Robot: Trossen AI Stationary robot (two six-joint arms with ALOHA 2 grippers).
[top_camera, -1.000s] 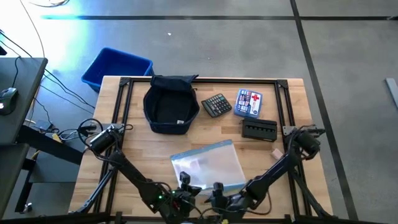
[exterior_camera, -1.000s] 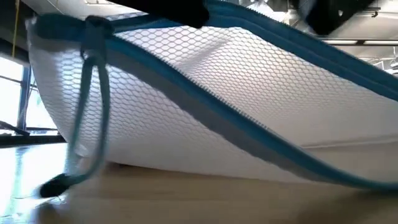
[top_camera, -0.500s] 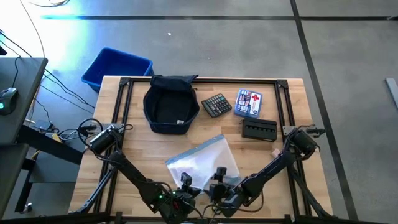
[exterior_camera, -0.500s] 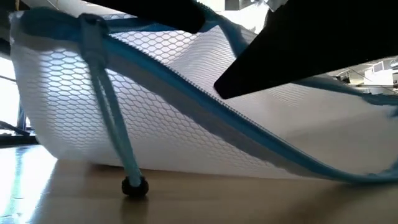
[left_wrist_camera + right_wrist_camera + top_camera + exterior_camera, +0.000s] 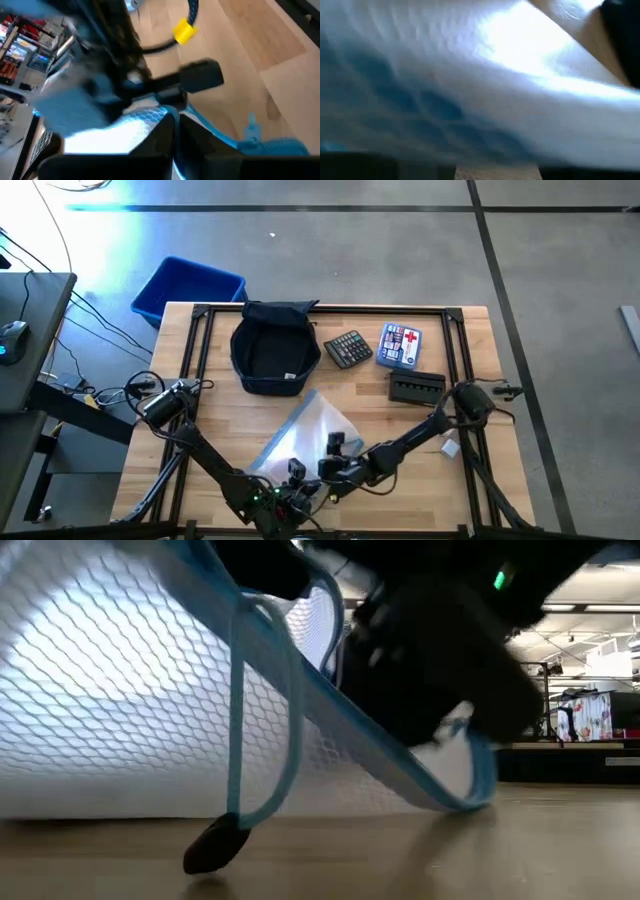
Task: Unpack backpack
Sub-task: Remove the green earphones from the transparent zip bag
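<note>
The navy backpack (image 5: 275, 352) sits open on its base at the table's far side; no gripper touches it. A clear mesh pouch (image 5: 305, 430) with a blue zip edge stands tipped up near the table's near edge and fills the low view (image 5: 100, 690). Its blue pull cord (image 5: 238, 730) hangs down with the dark bead (image 5: 212, 846) on the table. My left gripper (image 5: 296, 472) is at the pouch's near end, shut on it. My right gripper (image 5: 335, 448) is at the pouch's right side, closing on it. My left gripper (image 5: 175, 150) pinches the pouch's blue zip edge (image 5: 172, 116) between its two fingers at the pouch's near end. That end is lifted off the table. My right gripper (image 5: 430, 680) is closing on the pouch by its right blue-edged end (image 5: 478, 775), coming from the table's right. The gripper's body hides the place of contact. The pouch (image 5: 470, 75) is raised and tilted, with its lower edge near the table.
A calculator (image 5: 348, 348), a blue first aid box (image 5: 399, 345) and a black case (image 5: 416, 387) lie right of the backpack. A bright blue bin (image 5: 186, 288) stands on the floor past the table's far left corner. A small white item (image 5: 449, 448) lies near the right edge.
My right gripper has moved toward the table's far edge and slightly toward the left, the pouch's right end moving with it. The pouch has turned, its right side swung left; the end at my left gripper has stayed in place.
</note>
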